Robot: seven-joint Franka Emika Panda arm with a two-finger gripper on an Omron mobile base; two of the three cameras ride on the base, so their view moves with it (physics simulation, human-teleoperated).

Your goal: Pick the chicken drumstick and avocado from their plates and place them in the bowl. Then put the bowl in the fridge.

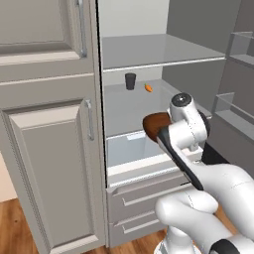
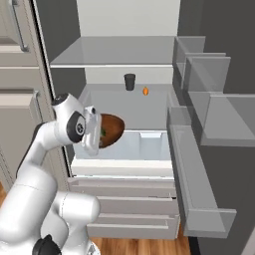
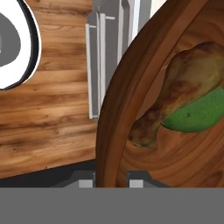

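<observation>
Grey shelves and white drawers of the open fridge [image 2: 149, 107] face the robot, its door swung to the right. Held in front of the open top drawer [image 2: 144, 147], the bowl [image 2: 108, 130] carries the chicken drumstick [image 3: 179, 94] lying over the avocado [image 3: 201, 116]. The gripper [image 3: 111, 183] is clamped on the bowl's rim. Far back on the middle shelf stand a dark cup [image 1: 130, 81] and, just to its right, a small orange item [image 1: 148, 88].

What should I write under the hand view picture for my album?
The hand pinches the rim of the wooden bowl, with the chicken drumstick lying over the avocado.
</observation>
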